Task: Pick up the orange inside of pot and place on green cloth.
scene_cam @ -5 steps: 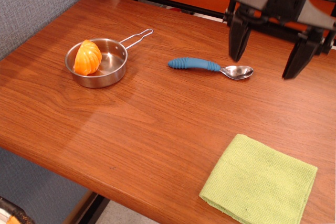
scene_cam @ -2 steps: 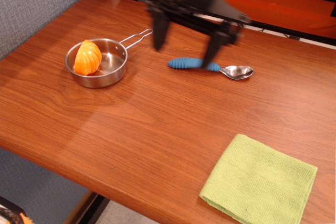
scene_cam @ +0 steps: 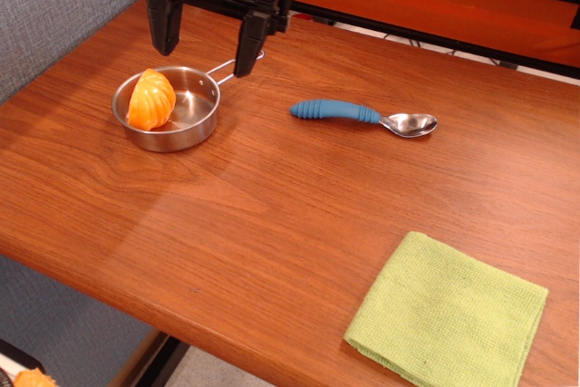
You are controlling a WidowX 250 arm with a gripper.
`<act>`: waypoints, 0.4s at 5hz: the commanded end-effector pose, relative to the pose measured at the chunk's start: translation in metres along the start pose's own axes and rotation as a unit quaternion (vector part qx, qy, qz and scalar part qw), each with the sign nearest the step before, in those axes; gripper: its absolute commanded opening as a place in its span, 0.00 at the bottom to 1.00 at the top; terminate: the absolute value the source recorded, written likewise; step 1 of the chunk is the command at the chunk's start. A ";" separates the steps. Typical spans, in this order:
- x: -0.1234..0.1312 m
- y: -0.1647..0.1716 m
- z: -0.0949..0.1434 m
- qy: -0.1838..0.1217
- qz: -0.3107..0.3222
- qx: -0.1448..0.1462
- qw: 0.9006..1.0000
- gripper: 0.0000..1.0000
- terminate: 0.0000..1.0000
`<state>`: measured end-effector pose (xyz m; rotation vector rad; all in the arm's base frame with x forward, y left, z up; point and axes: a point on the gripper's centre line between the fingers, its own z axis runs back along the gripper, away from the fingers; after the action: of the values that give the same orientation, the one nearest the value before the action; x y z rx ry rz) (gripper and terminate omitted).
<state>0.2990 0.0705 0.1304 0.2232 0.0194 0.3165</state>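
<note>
The orange (scene_cam: pixel 150 99) is a ridged glossy dome lying in the left half of the shiny steel pot (scene_cam: pixel 188 120), whose wire handle points back right. My gripper (scene_cam: pixel 206 58) is black, open wide and empty, hanging just behind and above the pot with its fingers pointing down, one finger (scene_cam: pixel 166 30) behind the orange, the other over the handle's base. The lime-green cloth (scene_cam: pixel 448 313) lies flat near the table's front right edge, far from the gripper.
A blue-handled metal spoon (scene_cam: pixel 362 115) lies between the pot and the right side of the wooden table (scene_cam: pixel 272 215). A grey wall panel runs along the left. An orange-and-black frame stands behind the table's back edge.
My gripper has travelled left across the back of the table, from above the spoon's bowl to just behind the pot. It stayed open. Nothing on the table moved.
</note>
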 end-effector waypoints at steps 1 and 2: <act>0.029 0.041 -0.013 -0.040 0.000 0.008 0.999 1.00 0.00; 0.035 0.048 -0.026 -0.042 -0.008 -0.007 0.999 1.00 0.00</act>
<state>0.3172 0.1307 0.0987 0.2122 -0.0186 0.2880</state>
